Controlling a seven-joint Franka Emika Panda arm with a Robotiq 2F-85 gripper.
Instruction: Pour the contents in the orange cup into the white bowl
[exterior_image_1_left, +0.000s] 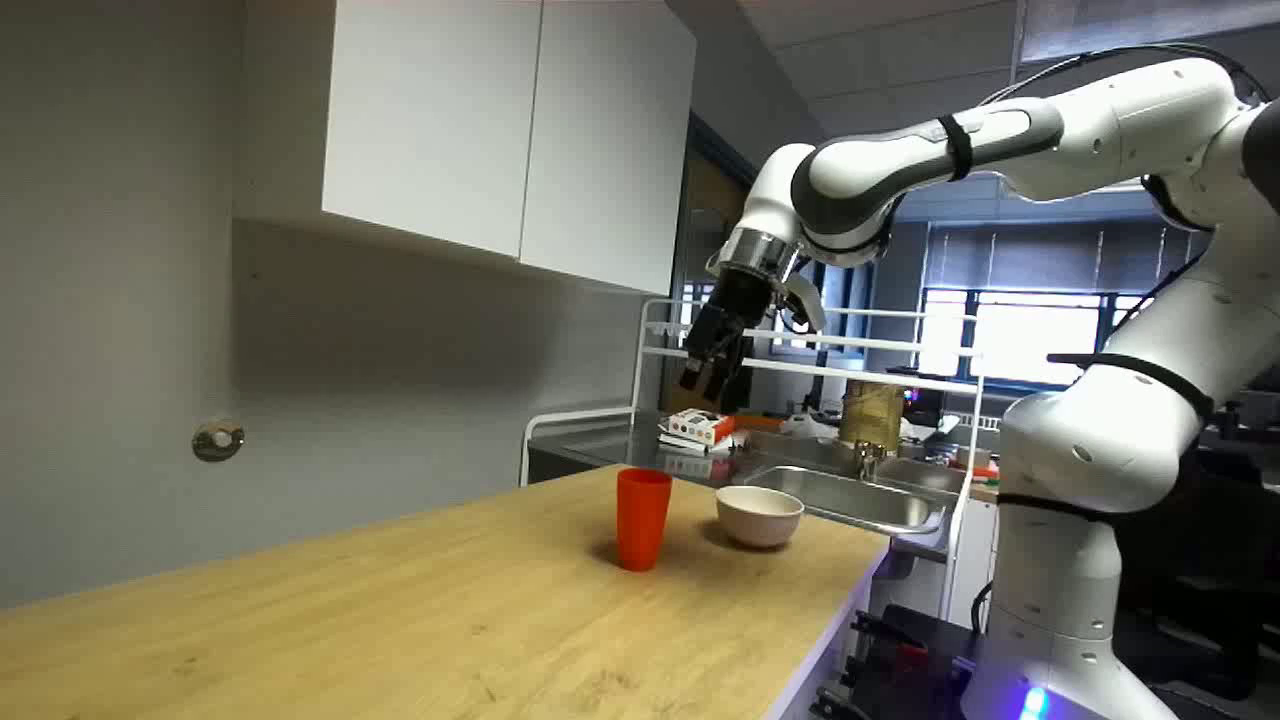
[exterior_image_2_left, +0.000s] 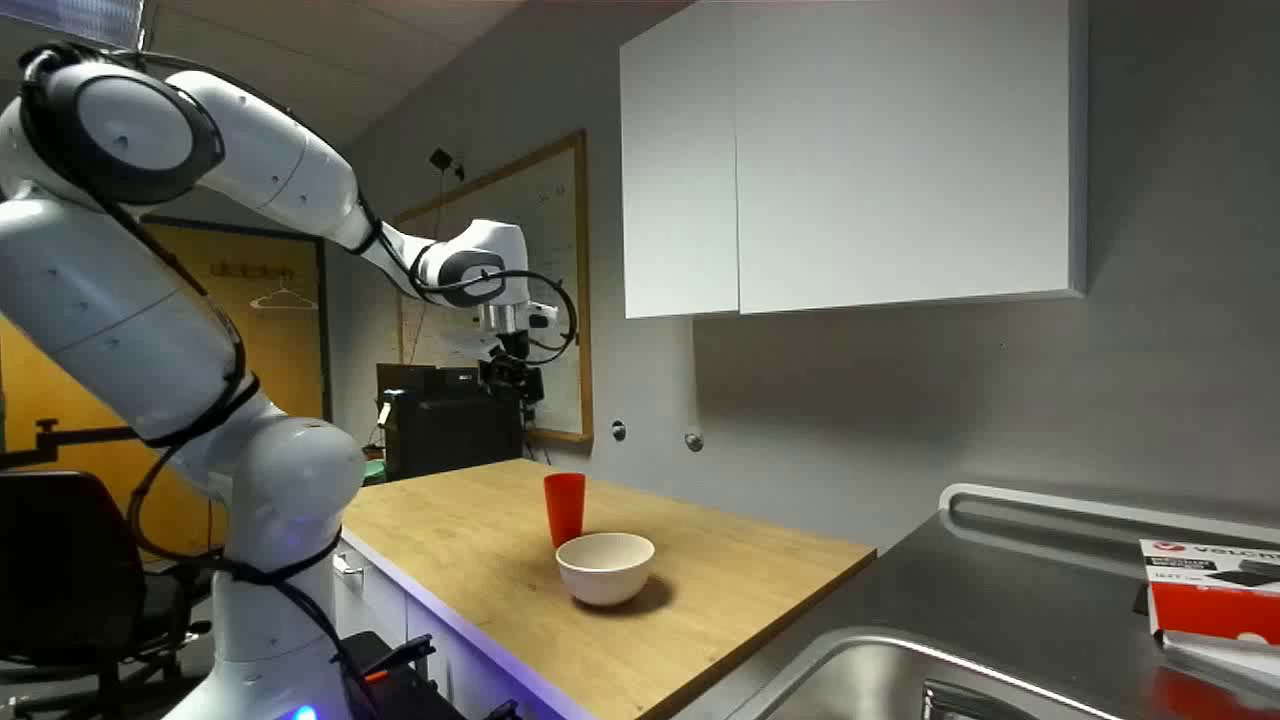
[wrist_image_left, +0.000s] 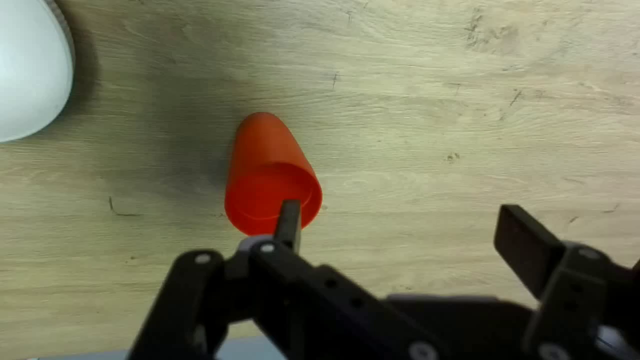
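My tool (wrist_image_left: 407, 230) is spread wide, its fingers (wrist_image_left: 290, 220) well apart, with wood-grained counter (wrist_image_left: 475, 125) showing between them in the wrist view. It points down over the counter from the end of my arm (exterior_image_1_left: 1130, 120), which climbs from its base to a high elbow, stretches out with the forearm sloping down, and turns downward at the wrist. In the wrist view one finger overlaps the rim of the orange cup (wrist_image_left: 270, 175), yet in both exterior views there is a clear gap between us. The cup stands upright on the counter, mouth up, long axis vertical, narrowing slightly toward its foot. Near it, not touching, sits the white bowl (exterior_image_2_left: 604, 585), open side up and lower than the cup; the wrist view cuts it off at the left edge. The counter is pale and woody, running along a grey wall (exterior_image_1_left: 120, 300) beneath a white cabinet (exterior_image_1_left: 430, 120). At one end it meets a dark worktop (exterior_image_2_left: 1000, 590) with a metal sink (exterior_image_2_left: 845, 680) and a red and white box (exterior_image_2_left: 1200, 590). Farther off I see a bright window (exterior_image_1_left: 1035, 335), a wood-framed whiteboard (exterior_image_2_left: 553, 215), a yellow door (exterior_image_2_left: 280, 360) and a black chair (exterior_image_2_left: 60, 545).
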